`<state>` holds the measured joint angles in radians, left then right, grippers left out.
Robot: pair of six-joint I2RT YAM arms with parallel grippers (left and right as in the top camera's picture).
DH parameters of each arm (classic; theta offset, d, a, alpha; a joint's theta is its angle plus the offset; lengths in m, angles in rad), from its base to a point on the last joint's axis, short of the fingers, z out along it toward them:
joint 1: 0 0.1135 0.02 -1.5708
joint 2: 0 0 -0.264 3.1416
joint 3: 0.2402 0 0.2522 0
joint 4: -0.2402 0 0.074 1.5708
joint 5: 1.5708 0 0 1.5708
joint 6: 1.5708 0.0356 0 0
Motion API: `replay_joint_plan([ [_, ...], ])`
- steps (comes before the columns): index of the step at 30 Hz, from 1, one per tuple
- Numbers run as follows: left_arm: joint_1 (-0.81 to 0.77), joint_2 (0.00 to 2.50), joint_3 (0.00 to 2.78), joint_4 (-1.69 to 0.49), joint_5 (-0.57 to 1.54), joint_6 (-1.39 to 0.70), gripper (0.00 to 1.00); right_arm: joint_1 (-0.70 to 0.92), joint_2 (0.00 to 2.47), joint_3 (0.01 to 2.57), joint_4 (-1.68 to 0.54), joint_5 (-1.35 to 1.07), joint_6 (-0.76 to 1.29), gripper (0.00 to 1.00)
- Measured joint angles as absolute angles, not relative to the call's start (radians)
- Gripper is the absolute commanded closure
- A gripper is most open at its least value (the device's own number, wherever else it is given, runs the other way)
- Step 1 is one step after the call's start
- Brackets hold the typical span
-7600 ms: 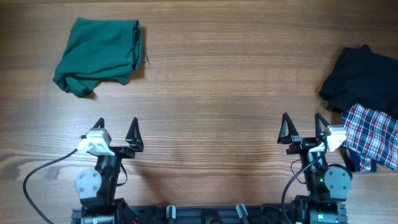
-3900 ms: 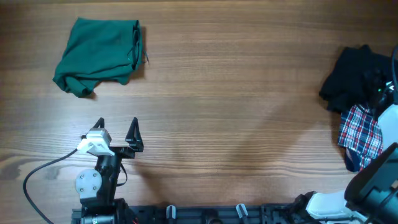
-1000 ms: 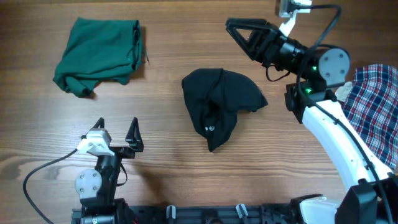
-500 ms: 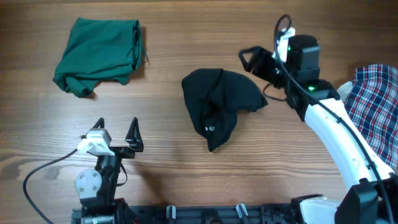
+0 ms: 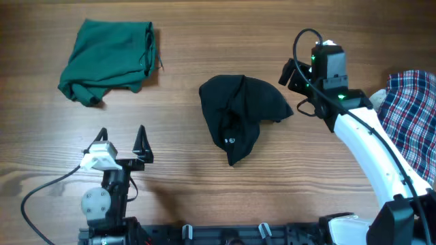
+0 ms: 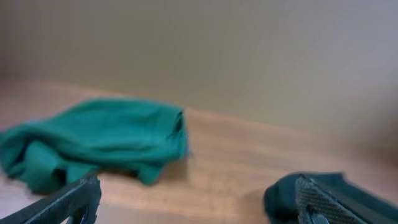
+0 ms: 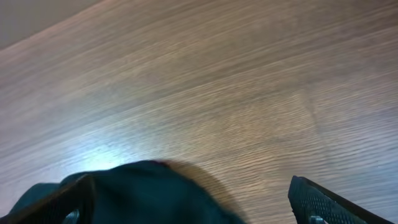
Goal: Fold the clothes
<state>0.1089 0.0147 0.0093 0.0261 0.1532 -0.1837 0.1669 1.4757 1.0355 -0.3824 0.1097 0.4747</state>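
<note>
A crumpled black garment (image 5: 242, 120) lies in the middle of the table; it also shows in the right wrist view (image 7: 143, 196) and at the lower right of the left wrist view (image 6: 283, 198). A folded green garment (image 5: 109, 60) lies at the far left, also in the left wrist view (image 6: 93, 140). A plaid garment (image 5: 409, 116) lies at the right edge. My right gripper (image 5: 289, 71) is open and empty, above the black garment's right edge. My left gripper (image 5: 121, 139) is open and empty near the front edge.
The wooden table (image 5: 204, 41) fills the view. My right arm (image 5: 368, 146) reaches across the right side, between the black and plaid garments.
My right gripper carried the black garment from the right pile to the table's middle, let it go, and now hovers high above its right edge. The left gripper shifted slightly.
</note>
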Motion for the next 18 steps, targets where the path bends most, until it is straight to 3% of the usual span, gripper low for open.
replay_joint_plan([
  [7,0.129,0.136,0.086,0.083,0.209,-0.183,0.0,0.01,1.476,1.036,-0.381,0.023,0.461,0.0],
  [11,0.186,0.448,0.354,-0.019,0.246,-0.142,0.0,-0.052,1.476,1.036,-0.394,-0.023,0.458,0.0],
  [15,0.279,1.016,0.94,-0.421,0.433,-0.022,0.0,-0.054,1.479,1.036,-0.429,-0.041,0.458,0.0],
  [18,0.3,1.309,1.23,-0.511,0.519,0.02,0.0,-0.054,1.479,1.036,-0.466,-0.049,0.458,0.0],
])
